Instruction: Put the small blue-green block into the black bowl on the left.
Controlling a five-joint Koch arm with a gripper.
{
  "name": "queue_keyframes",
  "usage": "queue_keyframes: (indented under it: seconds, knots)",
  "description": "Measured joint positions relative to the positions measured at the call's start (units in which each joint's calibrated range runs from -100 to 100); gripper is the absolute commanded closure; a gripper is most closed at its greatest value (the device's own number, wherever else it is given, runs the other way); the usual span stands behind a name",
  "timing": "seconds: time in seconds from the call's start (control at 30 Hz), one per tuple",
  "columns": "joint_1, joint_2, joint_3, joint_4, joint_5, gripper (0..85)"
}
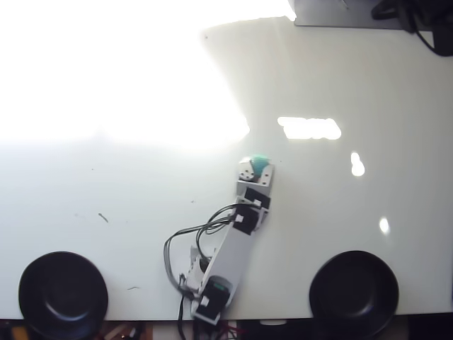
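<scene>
Blue-green block (261, 163) sat at the very tip of the gripper (256, 167), near the middle of the white table (354, 212), just below a large washed-out glare patch. Whether the jaws were clamped on it or merely beside it could not be told (the overhead view showed the tips overlapping the block). The arm (233, 248) stretched up from the table's near edge. One black bowl (63, 294) lay at lower left, another black bowl (354, 285) at lower right, both well apart from the block.
</scene>
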Motion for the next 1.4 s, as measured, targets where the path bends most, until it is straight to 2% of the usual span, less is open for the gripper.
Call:
queue_keyframes:
  seconds: [0.2,0.43,0.8,1.0,1.4]
  knots:
    - [6.74,-8.96,-0.09,-1.73,4.15,82.0]
    - [15.97,-17.05,-0.18,-2.71,10.74,82.0]
    - [28.42,-27.27,-4.89,-2.71,16.61,82.0]
    - [34.14,-28.79,-4.89,-1.56,17.97,82.0]
    - [45.32,-30.18,-4.89,3.62,18.75,81.9]
